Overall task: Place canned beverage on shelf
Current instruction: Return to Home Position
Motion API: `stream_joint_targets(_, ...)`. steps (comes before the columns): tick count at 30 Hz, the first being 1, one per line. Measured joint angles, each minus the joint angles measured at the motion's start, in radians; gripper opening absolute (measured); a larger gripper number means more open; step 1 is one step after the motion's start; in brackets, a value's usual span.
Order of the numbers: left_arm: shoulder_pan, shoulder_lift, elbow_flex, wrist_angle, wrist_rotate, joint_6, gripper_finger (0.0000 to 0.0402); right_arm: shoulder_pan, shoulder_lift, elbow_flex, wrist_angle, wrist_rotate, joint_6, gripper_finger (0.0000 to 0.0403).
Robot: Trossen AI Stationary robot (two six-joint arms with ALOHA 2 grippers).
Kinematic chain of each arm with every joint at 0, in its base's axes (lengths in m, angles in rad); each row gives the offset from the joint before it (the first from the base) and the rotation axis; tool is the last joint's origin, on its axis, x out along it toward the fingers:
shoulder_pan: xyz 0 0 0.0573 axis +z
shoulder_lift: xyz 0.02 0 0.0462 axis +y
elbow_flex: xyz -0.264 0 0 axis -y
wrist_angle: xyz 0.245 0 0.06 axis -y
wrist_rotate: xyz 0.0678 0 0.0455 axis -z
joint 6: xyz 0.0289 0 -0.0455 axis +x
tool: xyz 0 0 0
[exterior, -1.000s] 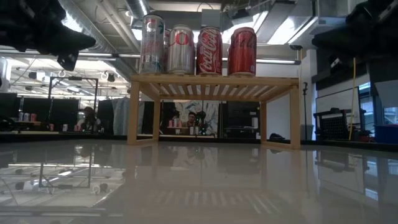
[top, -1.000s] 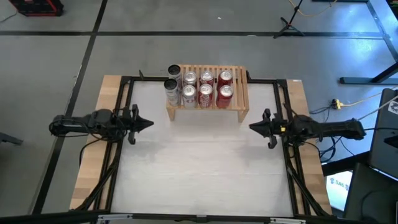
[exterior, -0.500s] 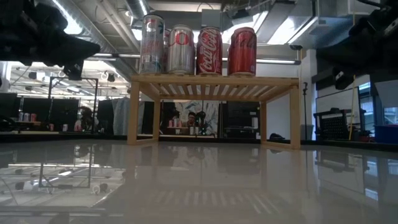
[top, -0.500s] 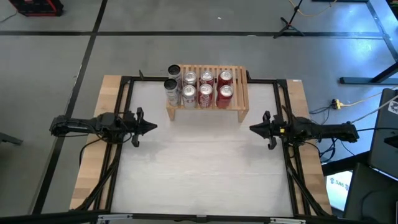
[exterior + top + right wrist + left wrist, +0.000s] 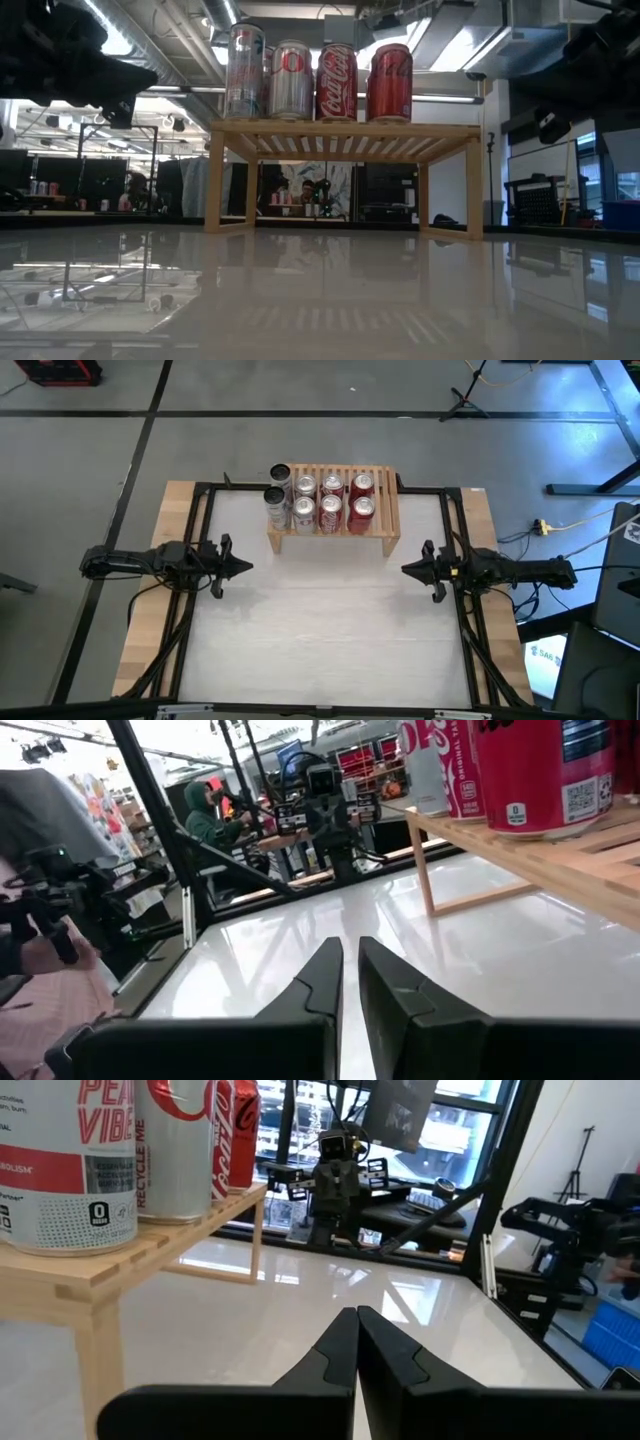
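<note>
Hovering at the left edge of the white table (image 5: 320, 640), the left gripper (image 5: 243, 565) is pointed inward toward the middle. Its two dark fingers (image 5: 335, 1355) are seen pressed together, with the tips touching.

Farther back, centred along the far side of the table, the shelf (image 5: 388, 522) of pale wooden slats is stood on its open side frames. Eight cans are set upright on it in two rows of four. In the low view the nearer row is read from left to right as a tall white can (image 5: 245, 70), a silver can (image 5: 291, 80), a red cola can (image 5: 337, 82) and a second red can (image 5: 390, 82). They are placed side by side and close together.

At the right edge of the table the right gripper (image 5: 405, 567) is pointed inward, facing the left one and well apart from it. Its fingers (image 5: 310, 990) are held almost together, with only a thin slit between them. Beyond the table, in the right wrist view, a person in a green hooded top (image 5: 200, 805) is seen.
</note>
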Motion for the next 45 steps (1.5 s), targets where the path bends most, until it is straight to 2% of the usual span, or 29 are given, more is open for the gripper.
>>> stream_joint_targets(16,0.000,0.000,0.000,0.000,0.000,0.000,0.0000,-0.001,0.000,0.000,-0.008,-0.032,-0.115,0.0026)
stream_joint_targets(45,0.000,0.000,0.000,0.000,0.000,0.000,0.0000,0.000,0.002,0.000,-0.010,-0.033,-0.116,0.0026)
